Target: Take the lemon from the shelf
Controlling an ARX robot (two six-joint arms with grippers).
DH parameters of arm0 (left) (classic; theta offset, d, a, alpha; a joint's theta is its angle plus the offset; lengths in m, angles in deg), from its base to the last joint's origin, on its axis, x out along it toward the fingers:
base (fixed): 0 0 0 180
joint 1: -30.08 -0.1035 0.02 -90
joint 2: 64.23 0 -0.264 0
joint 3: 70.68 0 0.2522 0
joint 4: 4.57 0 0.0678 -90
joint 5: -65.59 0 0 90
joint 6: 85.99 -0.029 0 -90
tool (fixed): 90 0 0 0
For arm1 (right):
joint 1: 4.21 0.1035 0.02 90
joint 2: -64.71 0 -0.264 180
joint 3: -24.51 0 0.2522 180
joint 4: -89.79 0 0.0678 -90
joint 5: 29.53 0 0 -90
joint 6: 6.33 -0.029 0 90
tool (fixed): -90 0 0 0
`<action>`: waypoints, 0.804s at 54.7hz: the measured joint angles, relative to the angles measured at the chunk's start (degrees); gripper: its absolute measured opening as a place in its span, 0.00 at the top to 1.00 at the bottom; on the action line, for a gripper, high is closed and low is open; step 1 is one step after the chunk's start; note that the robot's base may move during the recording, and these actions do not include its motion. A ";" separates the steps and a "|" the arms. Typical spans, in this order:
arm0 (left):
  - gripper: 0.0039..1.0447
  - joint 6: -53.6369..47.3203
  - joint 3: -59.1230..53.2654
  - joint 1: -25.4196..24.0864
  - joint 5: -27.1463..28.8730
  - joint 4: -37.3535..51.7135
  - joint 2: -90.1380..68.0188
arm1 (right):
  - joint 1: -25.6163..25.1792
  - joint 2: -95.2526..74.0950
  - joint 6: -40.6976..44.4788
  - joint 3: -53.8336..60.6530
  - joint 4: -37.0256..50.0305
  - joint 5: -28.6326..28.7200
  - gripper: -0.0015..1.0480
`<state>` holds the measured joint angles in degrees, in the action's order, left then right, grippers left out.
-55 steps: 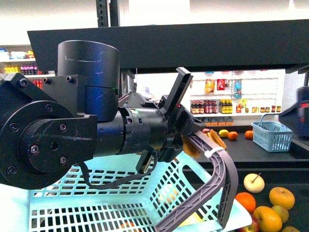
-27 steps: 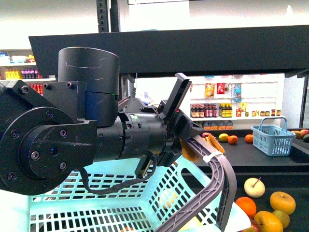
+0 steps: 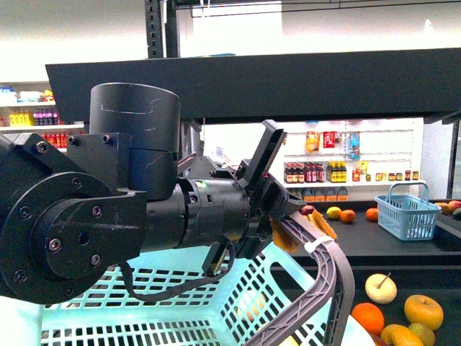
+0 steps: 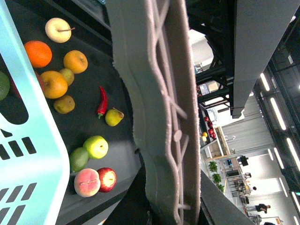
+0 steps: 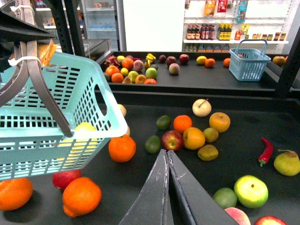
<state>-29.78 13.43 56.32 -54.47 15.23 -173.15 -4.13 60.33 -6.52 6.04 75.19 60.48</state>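
The shelf's wide black tray [image 5: 243, 112] holds several loose fruits: oranges, apples, limes, pears and a red chilli. A yellow fruit [image 5: 83, 129] shows through the wall of the light blue basket [image 5: 51, 112]; I cannot tell if it is a lemon. A small yellow lemon-like fruit [image 5: 201, 59] lies on the far tray, also seen in the front view [image 3: 333, 213]. My left gripper [image 3: 284, 205] is shut on the basket's grey handle [image 3: 328, 252], which fills the left wrist view [image 4: 159, 93]. My right gripper [image 5: 167, 152] is shut and empty, above the tray near a red apple [image 5: 172, 139].
A small blue basket [image 5: 249, 63] stands on the far tray, right. Upright black posts [image 5: 75, 28] and an upper black tray [image 3: 288, 72] hang close overhead. White wall shelves of bottles [image 3: 317, 173] are far behind. My left arm [image 3: 108, 216] blocks much of the front view.
The front view has shifted a little, so the tray fruit sits lower in frame. A dark shape at the right edge has left the view. The left gripper keeps the handle.
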 joint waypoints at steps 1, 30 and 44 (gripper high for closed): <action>0.90 -0.02 0.00 0.00 0.02 0.00 0.00 | 0.00 0.13 0.00 0.13 0.04 0.00 0.98; 0.90 -0.02 0.00 0.00 0.02 0.00 0.00 | 0.00 3.91 0.02 3.85 0.72 0.00 0.98; 0.90 0.00 0.00 0.00 0.04 0.00 0.00 | 0.00 4.00 0.04 3.85 0.72 0.00 0.80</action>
<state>-29.78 13.43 56.32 -54.43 15.23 -173.15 -4.13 64.33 -6.47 9.89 75.91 60.48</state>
